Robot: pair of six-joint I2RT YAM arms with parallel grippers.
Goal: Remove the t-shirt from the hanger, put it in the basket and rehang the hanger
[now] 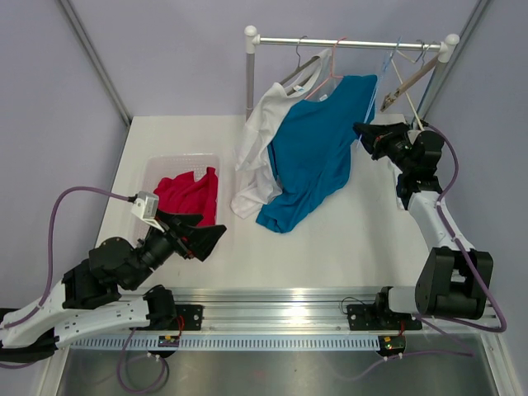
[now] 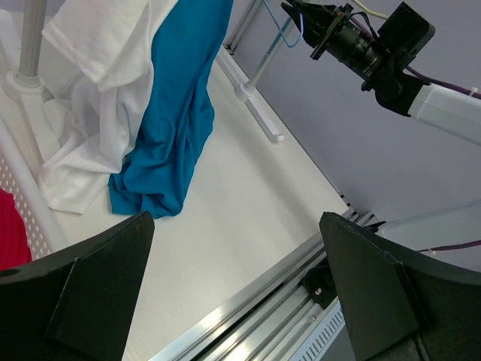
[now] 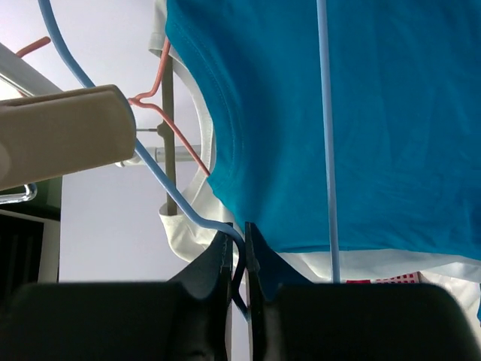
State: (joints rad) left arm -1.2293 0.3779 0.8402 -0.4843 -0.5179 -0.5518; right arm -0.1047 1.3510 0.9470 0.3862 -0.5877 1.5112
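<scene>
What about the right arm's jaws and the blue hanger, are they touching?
Touching. The right wrist view shows the wire of the blue hanger running down between the nearly shut jaws, pinched there with no gap visible.

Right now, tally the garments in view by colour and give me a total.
Blue t-shirt: 1
White t-shirt: 1
Red garment: 1
Total: 3
</scene>
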